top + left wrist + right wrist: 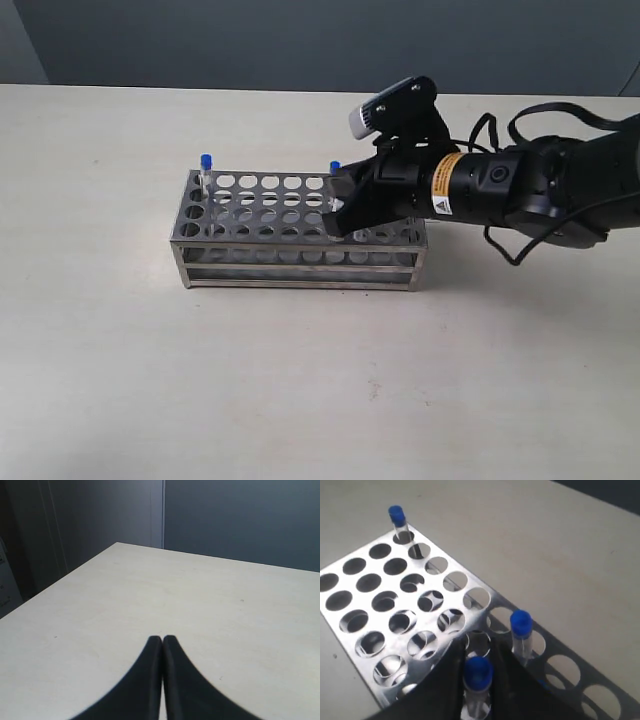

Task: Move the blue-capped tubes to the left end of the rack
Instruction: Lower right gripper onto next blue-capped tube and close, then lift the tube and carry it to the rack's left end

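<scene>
The steel rack (pixel 300 262) stands mid-table. One blue-capped tube (pixel 206 165) stands in the back corner hole at its left end. A second one (pixel 335 166) stands in the back row further right, just behind my right gripper (pixel 338 207). In the right wrist view the right gripper (pixel 479 647) is over the rack (pixel 374 566) with a finger pressed on each side of a third blue-capped tube (pixel 478 672), which still stands in its hole. The back-row tube (pixel 521 625) is beside it and the corner tube (pixel 396 516) far off. My left gripper (pixel 162 639) is shut and empty over bare table.
The rack's other holes in view are empty, except one whose blue cap shows partly behind the right gripper's finger. The right arm's black body and cables (pixel 520 190) reach in from the right over the rack's right end. Pale tabletop (pixel 300 380) surrounds the rack, with a dark wall behind.
</scene>
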Action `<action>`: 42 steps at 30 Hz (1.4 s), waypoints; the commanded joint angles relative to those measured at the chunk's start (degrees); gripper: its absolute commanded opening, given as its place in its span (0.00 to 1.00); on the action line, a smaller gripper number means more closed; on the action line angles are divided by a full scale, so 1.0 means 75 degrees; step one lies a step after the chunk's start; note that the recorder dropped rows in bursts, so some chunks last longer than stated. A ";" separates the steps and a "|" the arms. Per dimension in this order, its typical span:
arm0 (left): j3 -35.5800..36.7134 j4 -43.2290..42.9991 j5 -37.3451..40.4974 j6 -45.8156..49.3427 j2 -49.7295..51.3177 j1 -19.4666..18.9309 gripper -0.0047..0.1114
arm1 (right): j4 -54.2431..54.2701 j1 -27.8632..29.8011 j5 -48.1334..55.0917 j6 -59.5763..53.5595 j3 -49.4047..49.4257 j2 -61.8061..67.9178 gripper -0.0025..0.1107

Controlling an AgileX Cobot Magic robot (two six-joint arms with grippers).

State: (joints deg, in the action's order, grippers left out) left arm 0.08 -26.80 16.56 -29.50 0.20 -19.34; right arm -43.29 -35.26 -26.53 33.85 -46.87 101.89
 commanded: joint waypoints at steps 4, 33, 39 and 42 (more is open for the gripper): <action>-0.0011 0.0005 0.0019 -0.0013 -0.0027 -0.0010 0.05 | -0.0011 0.0038 -0.0160 -0.0141 -0.0052 -0.0731 0.02; -0.0011 0.0005 0.0019 -0.0013 -0.0027 -0.0010 0.05 | -0.0597 -0.1719 0.0172 -0.0112 -0.3436 0.1554 0.02; -0.0011 0.0005 0.0019 -0.0013 -0.0027 -0.0010 0.05 | -0.0667 -0.1719 0.0295 -0.0112 -0.3585 0.1842 0.02; -0.0011 0.0005 0.0019 -0.0013 -0.0027 -0.0010 0.05 | -0.0667 -0.1719 0.0318 -0.0112 -0.3585 0.1998 0.02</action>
State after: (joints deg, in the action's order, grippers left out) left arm 0.08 -26.80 16.56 -29.50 0.20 -19.34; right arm -47.91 -48.22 -24.43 33.16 -73.44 116.06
